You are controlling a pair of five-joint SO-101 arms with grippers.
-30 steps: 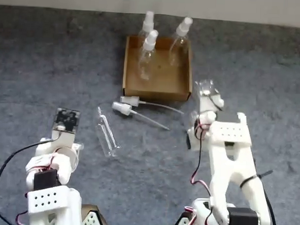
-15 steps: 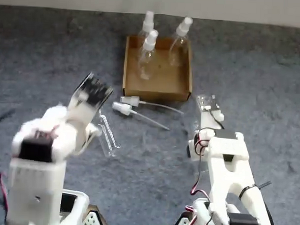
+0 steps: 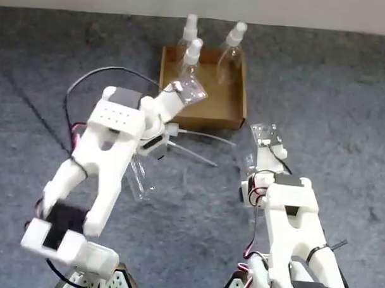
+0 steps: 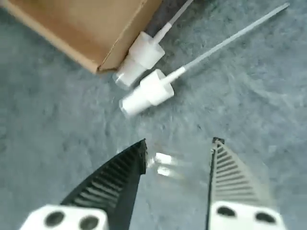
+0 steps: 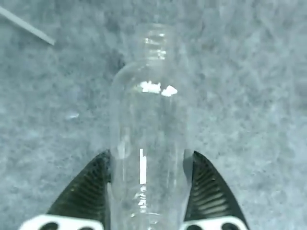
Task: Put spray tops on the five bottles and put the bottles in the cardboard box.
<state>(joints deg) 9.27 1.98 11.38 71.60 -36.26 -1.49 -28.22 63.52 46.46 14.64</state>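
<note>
Five bottles, two still bare: the left gripper point(image 4: 177, 143) hangs with jaws spread, the right gripper point(image 5: 148, 158) is clamped on a bare bottle point(image 5: 148, 96)
The left wrist view gives two loose spray tops point(image 4: 148, 91) lying just beside a corner of the cardboard box point(image 4: 72, 24); the high view gives three capped bottles point(image 3: 192, 59) standing at that box and a second bare bottle point(image 3: 139, 179) lying on the carpet point(image 3: 345, 124)

Grey carpeted table point(image 3: 346, 92) — cardboard box point(image 3: 225, 122), two loose spray tops point(image 4: 148, 91), one clear bottle point(image 3: 140, 180) lying flat

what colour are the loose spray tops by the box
White; the spray tops show best in the left wrist view.
</note>
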